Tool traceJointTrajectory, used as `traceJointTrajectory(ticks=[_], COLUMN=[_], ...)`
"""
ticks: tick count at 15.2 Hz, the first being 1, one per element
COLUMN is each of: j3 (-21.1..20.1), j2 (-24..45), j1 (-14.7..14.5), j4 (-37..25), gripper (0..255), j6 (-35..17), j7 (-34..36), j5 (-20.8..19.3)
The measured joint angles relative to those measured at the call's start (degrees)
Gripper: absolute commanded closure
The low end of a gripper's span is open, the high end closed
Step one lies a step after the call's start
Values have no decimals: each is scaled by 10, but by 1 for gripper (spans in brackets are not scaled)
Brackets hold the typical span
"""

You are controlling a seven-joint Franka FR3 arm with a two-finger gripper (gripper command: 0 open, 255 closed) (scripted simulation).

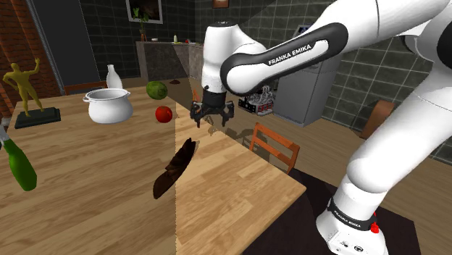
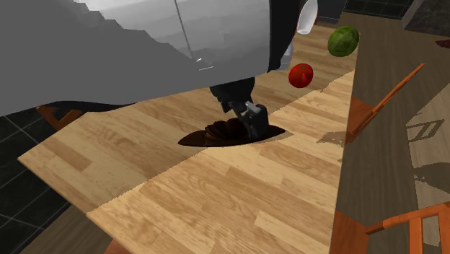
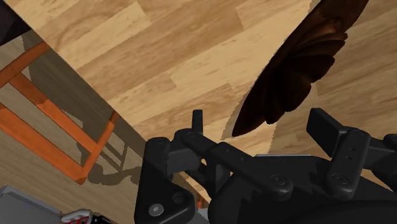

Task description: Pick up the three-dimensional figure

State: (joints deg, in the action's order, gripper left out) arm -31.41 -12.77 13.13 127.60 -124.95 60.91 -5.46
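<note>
Yellow figure [image 1: 24,85] stood on its dark base [image 1: 38,118] at the upper left of the shoulder view, well apart from our pincer [image 1: 212,121], which hung wide open and empty. We feared the long reach could bump the white pot [image 1: 109,106] or topple the figure.

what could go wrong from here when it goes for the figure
The open claw hangs by the table's edge, far from the yellow figure. Crossing over, it may knock the red apple or the white pot lying between. The figure stands tall on a small dark base, so a sideways nudge might tip it.
</note>
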Motion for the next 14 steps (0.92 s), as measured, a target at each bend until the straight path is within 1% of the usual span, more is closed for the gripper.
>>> traceJointTrajectory(ticks=[3, 5, 8, 10, 12, 14], j3=[-30, -41, -39, -27, -19, -14], j2=[76, 130, 214, 270, 298, 309], j1=[16, 18, 6, -10, -20, -24], j4=[-38, -68, -130, -176, -190, -189], gripper=[0, 0, 0, 0, 0, 0], j6=[-16, -19, -6, 5, 3, -6], j7=[95, 160, 248, 298, 323, 336], j5=[-66, -116, -191, -234, -257, -268])
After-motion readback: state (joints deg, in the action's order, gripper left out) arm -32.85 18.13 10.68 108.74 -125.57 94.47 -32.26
